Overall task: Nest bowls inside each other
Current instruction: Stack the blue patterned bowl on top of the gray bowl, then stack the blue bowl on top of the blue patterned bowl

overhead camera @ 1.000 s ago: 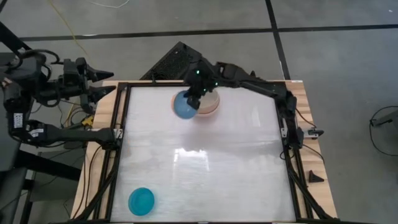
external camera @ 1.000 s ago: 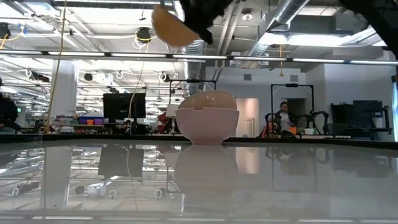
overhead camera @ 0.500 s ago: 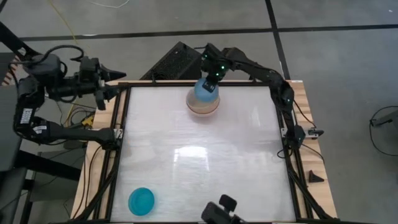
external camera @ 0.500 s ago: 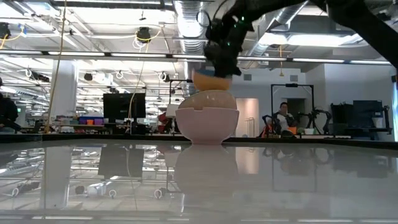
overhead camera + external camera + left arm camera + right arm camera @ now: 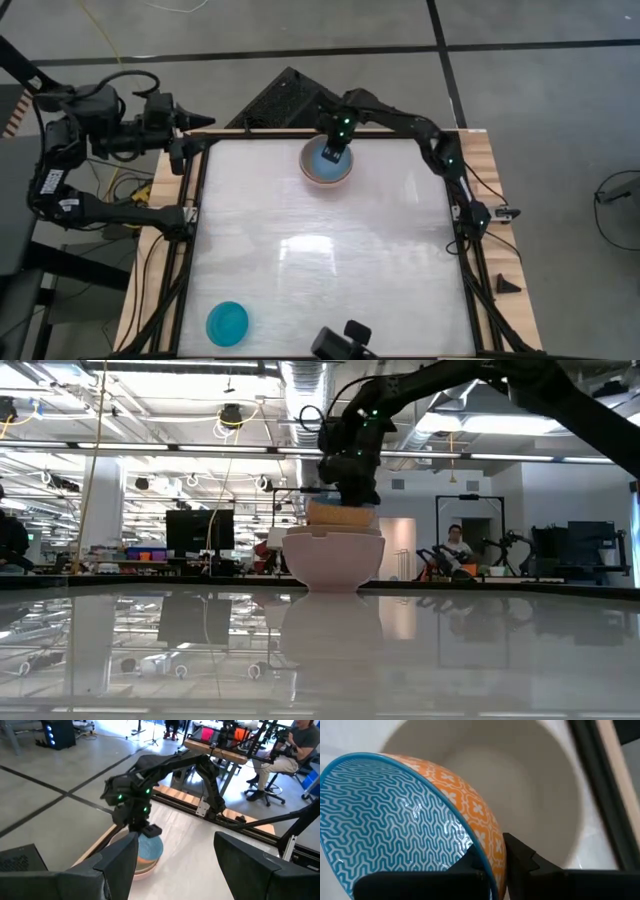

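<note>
A bowl with a blue patterned inside and an orange outside hangs in my right gripper, which is shut on its rim. Its lower part sits down inside the larger pale pink-white bowl, which stands on its base at the table's far middle. The low view shows the held bowl's upper part above the pale rim. A turquoise bowl stands alone near the front left corner. My left gripper waits open beyond the table's far left corner. My right gripper holds the blue-and-orange bowl by its rim, one finger inside the bowl and one on its orange outer wall. The fingers come steeply from above. The bowl hangs partly inside the pale bowl; whether it touches, I cannot tell.
A dark frame runs round the white tabletop, with wooden edges outside it. A small dark device sits at the front edge. Most of the table's middle and right is bare. A person sits in the room far behind.
My right gripper has carried the blue-and-orange bowl from high at the pale bowl's left to over it, then down into it, tipping to point more steeply down. The bowl has gone from tilted to nearly level. My left gripper has moved toward the table's far left corner.
</note>
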{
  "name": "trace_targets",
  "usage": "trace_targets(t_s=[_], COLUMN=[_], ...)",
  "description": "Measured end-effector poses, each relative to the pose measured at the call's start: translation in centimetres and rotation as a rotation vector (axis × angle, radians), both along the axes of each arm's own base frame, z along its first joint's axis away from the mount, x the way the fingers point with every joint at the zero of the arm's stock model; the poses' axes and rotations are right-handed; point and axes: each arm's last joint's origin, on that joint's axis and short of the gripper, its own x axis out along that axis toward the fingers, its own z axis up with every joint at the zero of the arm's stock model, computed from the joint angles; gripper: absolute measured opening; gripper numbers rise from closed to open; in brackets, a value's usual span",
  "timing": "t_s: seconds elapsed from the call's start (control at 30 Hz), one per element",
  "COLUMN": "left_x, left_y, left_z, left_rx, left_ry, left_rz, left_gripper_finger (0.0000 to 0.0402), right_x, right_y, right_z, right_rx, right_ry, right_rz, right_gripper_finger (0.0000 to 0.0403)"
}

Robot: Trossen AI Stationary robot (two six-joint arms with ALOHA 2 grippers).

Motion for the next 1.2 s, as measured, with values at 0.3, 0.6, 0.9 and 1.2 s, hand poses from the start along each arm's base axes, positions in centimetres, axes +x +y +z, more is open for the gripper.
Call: trace_targets(t_s=[0.3,0.6,0.9,1.2], left_x=[0.0,0.0,0.0,-0.3], left_y=[0.0,0.0,-0.1,-0.4], left_z=[0.0,0.0,0.0,-3.0], left_rx=[0.000,-0.001,-0.009,-0.150], left_ry=[0.000,0.000,0.001,0.267], left_rz=[0.000,-0.004,-0.018,-0.083], left_gripper_finger=[0.0250,0.0250,0.0250,0.0250], right_x=[1.7,0.6,0.8,0.3], right_y=[-0.4,-1.7,-1.6,0.0], right_z=[-1.9,-1.9,-1.8,1.8], right_rx=[-0.055,-0.038,-0.037,-0.057], right_ry=[-0.009,0.006,-0.005,-0.107], right_rz=[-0.033,-0.096,-0.092,-0.090], right_gripper_finger=[0.0057,0.0119,0.0199,0.0259])
